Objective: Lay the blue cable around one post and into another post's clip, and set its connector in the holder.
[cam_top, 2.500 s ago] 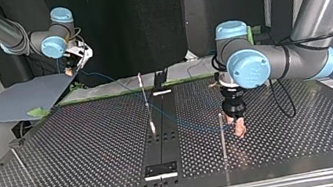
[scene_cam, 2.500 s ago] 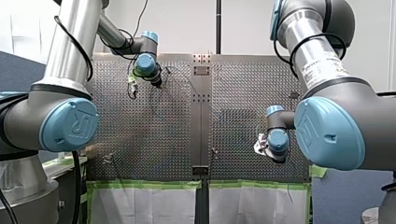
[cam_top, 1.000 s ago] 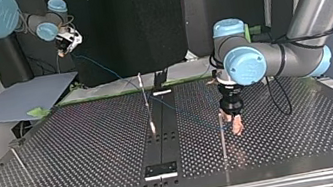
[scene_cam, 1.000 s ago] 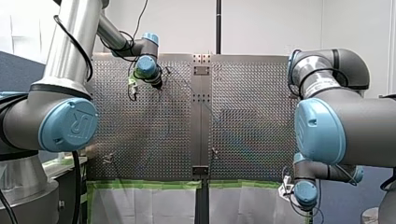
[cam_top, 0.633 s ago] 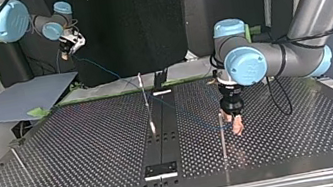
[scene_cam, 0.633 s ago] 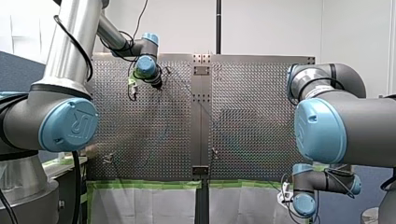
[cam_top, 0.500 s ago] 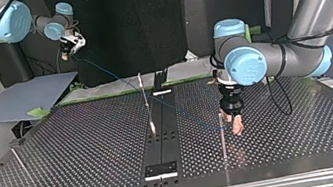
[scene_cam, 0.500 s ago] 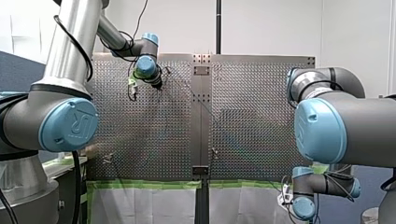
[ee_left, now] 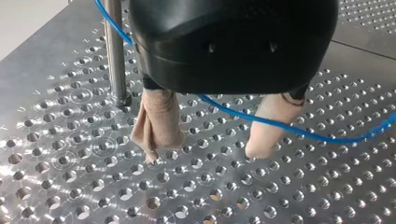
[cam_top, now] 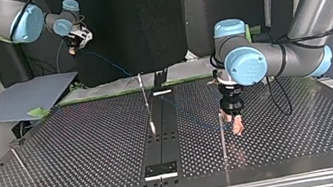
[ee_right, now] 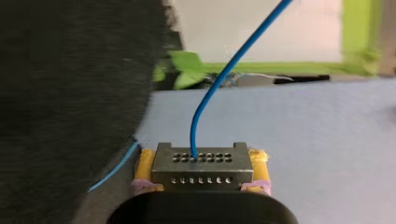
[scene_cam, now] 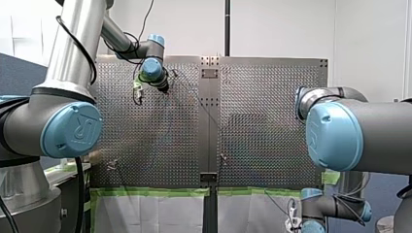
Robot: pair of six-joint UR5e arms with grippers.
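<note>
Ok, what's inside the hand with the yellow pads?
A grey connector, pinched between my right hand's yellow pads, with the blue cable coming out of it. The hand's black body covers the connector's lower end.

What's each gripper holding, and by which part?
Right gripper clamps the connector by its sides. Left gripper holds nothing; the cable passes between its open fingers.

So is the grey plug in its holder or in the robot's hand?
In the hand. The plug sits pinched between the right gripper's yellow pads, with the blue cable running out of it.
</note>
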